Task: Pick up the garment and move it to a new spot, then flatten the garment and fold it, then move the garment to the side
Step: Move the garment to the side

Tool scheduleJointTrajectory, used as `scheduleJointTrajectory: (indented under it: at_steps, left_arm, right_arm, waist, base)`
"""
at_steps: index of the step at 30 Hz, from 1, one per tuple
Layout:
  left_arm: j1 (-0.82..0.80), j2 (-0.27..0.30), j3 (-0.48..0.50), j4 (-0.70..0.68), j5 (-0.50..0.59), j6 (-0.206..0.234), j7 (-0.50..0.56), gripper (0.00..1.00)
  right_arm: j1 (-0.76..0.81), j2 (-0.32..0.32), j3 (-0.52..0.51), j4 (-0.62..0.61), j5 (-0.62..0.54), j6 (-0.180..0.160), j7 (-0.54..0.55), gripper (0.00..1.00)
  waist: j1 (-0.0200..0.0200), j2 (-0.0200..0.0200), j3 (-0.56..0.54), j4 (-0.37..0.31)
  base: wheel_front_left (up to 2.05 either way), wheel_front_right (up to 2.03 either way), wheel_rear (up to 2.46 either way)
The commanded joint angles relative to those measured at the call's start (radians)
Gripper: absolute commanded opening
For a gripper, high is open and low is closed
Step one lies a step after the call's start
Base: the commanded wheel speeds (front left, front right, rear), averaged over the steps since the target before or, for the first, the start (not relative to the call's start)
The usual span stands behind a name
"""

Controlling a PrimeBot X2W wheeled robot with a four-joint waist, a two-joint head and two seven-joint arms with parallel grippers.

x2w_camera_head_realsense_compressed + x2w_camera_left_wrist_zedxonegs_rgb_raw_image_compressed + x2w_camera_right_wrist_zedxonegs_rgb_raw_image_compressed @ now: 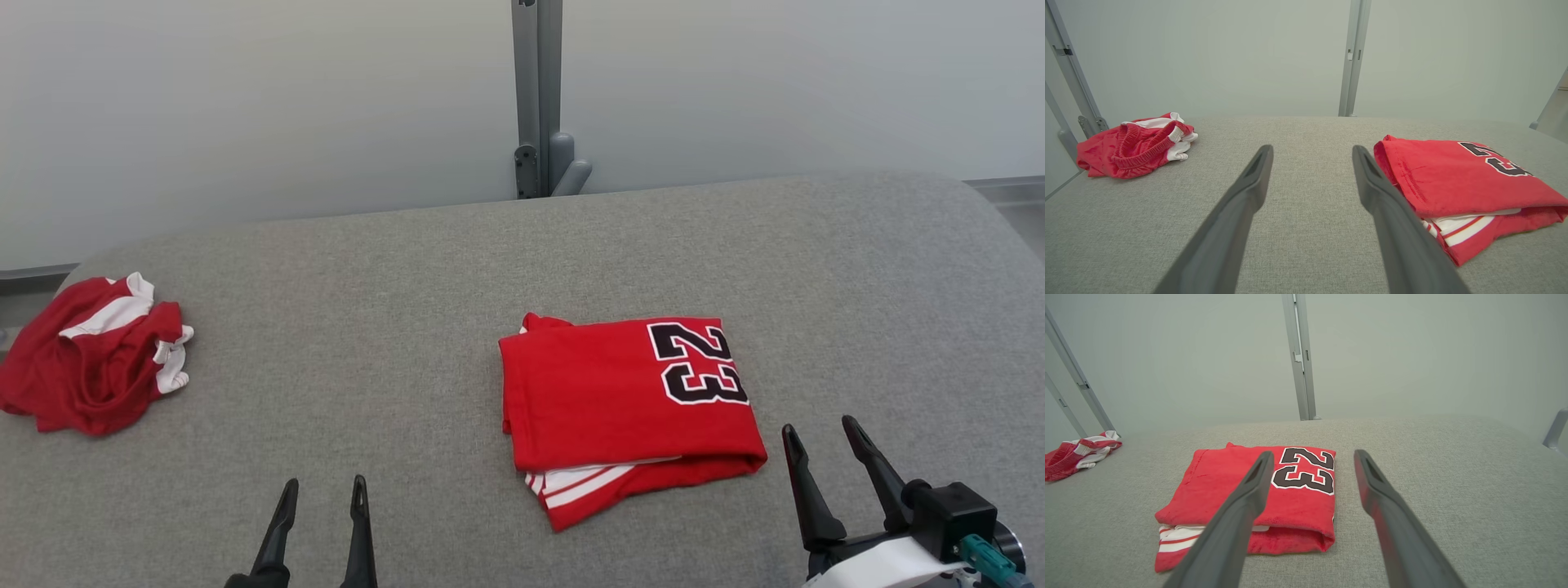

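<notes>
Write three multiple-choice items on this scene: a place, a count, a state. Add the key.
1. Where on the grey table is the crumpled garment? A: left end. B: right end. C: middle.
2. How many red garments lie there? A: one. B: two. C: three.
3. How is the jersey marked 23? A: spread flat. B: folded. C: hanging from a gripper.
Key: 1 A, it lies by the head view's left edge; 2 B, the crumpled one and the jersey; 3 B, layers show at its near edge.
</notes>
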Motion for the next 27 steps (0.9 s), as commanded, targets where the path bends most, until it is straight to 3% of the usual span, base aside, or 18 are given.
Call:
scheduleJointTrajectory:
  at_steps: [1,6,13,21,27]
  left_arm:
    - [0.016,0.001,0.000,0.000,0.008,0.004,-0.002,1.00]
    - [0.016,0.001,0.000,0.000,0.010,0.007,-0.002,1.00]
    - [-0.009,0.001,-0.020,-0.004,0.018,-0.002,-0.002,1.00]
    - [-0.038,0.001,-0.049,-0.003,0.022,-0.019,-0.002,1.00]
    - [-0.065,0.001,-0.068,-0.009,0.027,-0.029,-0.002,1.00]
  right_arm:
    - [0.004,-0.002,0.000,-0.002,0.004,0.000,-0.003,1.00]
    - [0.004,-0.002,0.009,0.003,0.013,0.000,-0.003,1.00]
    - [-0.057,-0.038,0.056,0.098,0.123,0.000,-0.003,1.00]
    - [-0.206,-0.127,0.135,0.320,0.421,0.000,-0.003,1.00]
    - [-0.343,-0.218,0.246,0.403,0.680,0.000,0.056,1.00]
  waist:
    - [0.0000,0.0000,-0.002,0.001]
    - [0.0000,0.0000,-0.004,0.003]
    - [0.0000,0.0000,0.013,0.019]
    - [0.0000,0.0000,0.060,0.077]
    - [0.0000,0.0000,0.116,0.123]
  base:
    - [0.00,0.00,0.00]
    - [0.00,0.00,0.00]
    - [0.00,0.00,0.00]
    - [0.00,0.00,0.00]
    - [0.00,0.00,0.00]
